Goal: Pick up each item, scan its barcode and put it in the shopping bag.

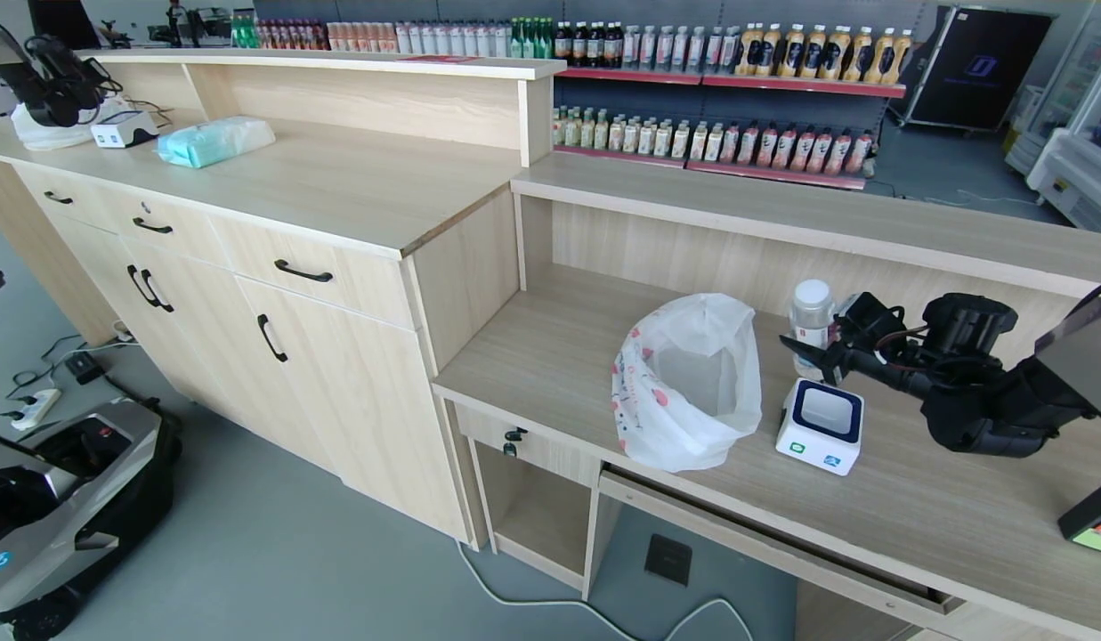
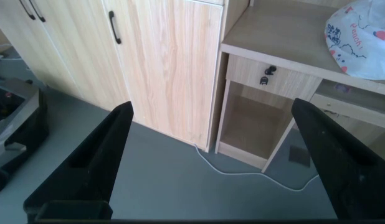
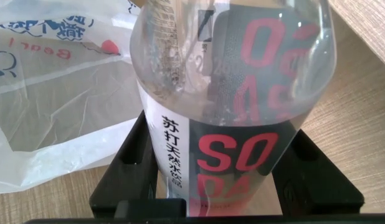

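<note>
Bottle point(image 3: 233, 93), clear with red-lettered black label, gripped by right claw point(image 3: 223, 165).

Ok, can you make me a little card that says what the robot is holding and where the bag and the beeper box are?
Right gripper: shut on the bottle, which is upright
Bottle: clear, white cap, red and black label
Shopping bag: white plastic, open, on the counter, left of the scanner
Scanner: small white box, nearer the robot than the bottle
Left gripper: open, over the floor by the cabinet
</note>
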{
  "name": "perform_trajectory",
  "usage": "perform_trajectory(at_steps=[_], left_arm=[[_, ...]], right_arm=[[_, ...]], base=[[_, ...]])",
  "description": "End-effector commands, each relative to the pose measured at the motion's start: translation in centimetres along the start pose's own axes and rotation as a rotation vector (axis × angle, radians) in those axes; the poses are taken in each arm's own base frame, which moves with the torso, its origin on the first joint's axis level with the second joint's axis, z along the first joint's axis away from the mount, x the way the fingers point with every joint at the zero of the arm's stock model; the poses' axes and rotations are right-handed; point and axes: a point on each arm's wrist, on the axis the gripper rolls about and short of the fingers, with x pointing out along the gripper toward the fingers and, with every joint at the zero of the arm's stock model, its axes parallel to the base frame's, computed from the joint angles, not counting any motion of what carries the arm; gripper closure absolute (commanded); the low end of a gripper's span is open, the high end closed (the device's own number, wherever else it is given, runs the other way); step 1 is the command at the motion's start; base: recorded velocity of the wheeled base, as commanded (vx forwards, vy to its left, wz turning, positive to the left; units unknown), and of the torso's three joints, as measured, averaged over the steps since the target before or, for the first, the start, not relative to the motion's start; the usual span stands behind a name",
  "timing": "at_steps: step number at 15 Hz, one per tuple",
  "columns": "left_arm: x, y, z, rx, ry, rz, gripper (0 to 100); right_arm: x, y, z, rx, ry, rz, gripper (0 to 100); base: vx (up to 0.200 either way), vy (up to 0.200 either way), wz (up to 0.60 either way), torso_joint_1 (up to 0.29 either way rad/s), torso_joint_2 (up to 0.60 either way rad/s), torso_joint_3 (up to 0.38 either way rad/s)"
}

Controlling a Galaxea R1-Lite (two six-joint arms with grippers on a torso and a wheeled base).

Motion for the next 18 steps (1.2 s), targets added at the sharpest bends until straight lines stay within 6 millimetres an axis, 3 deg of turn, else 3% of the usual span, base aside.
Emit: perform_trajectory(at_steps=[1, 18], left_arm=[[0.01, 0.00, 0.00, 0.000, 0.001, 0.001, 0], [0.01, 0.00, 0.00, 0.000, 0.001, 0.001, 0]], right_arm=[[0.14, 0.20, -0.45, 0.000, 0.001, 0.001, 100], [0.49, 0.30, -0.58, 0.016, 0.000, 0.004, 100]], base=[[0.000, 0.000, 0.00, 0.000, 0.00, 0.000], [0.000, 0.000, 0.00, 0.000, 0.00, 0.000]])
